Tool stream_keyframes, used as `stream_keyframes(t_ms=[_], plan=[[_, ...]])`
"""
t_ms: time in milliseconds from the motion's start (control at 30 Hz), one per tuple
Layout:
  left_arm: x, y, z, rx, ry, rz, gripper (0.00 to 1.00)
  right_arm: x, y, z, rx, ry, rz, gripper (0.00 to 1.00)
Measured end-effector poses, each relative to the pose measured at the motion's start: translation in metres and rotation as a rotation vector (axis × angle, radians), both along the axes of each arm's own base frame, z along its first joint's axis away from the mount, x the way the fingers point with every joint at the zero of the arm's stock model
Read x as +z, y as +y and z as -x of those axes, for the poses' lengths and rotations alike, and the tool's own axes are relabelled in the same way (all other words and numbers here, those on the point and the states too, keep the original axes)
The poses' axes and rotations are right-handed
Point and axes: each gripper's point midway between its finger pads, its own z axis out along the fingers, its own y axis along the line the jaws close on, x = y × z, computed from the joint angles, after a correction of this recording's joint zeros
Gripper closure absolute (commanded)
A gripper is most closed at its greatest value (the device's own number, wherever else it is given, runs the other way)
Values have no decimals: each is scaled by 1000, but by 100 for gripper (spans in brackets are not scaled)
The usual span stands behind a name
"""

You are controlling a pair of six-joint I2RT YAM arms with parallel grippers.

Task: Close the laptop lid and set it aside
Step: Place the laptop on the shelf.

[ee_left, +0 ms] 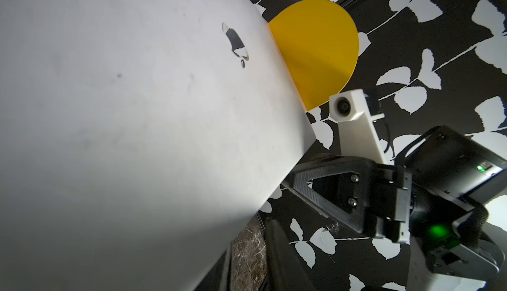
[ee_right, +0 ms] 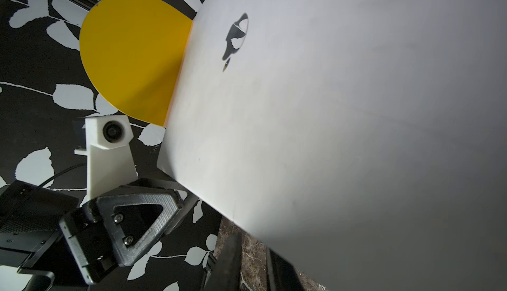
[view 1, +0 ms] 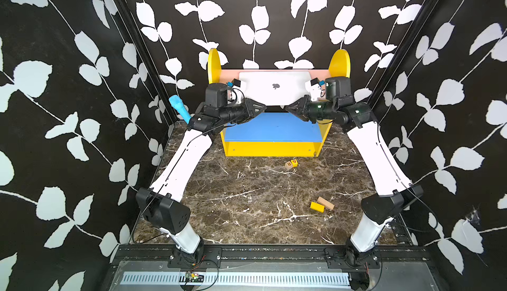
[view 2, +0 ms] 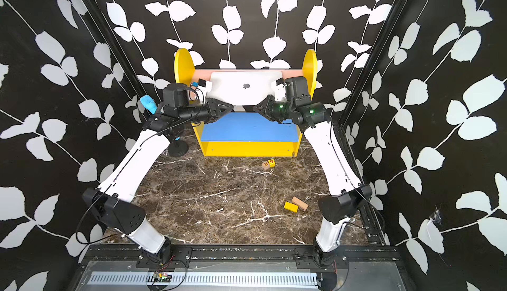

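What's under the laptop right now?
Past the laptop's far edge a strip of pink board shows. Lower and nearer lies a blue shelf. Anything directly beneath the laptop is covered.

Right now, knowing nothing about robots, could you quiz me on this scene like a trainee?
1. True or false: the flat silver-white laptop lid shows its dark apple logo to the overhead camera.
2. Which colour is the rectangular lower board of the yellow shelf? A red, B blue, C green.
3. How many small blocks lie loose on the brown marble tabletop?
Key: 1 true; 2 B; 3 four: two lettered cubes, one yellow bar, one tan bar.
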Motion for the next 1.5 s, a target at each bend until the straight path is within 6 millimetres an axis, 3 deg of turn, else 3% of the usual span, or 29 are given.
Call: stream_keyframes(t_ms=[633,1500], plan=[[-2,-1,-26,9,20,-20,78,1,5,-19,1,11,19,81],[5,3,-45,30,22,-20,79,1,-17,-48,-62,28,-1,82]])
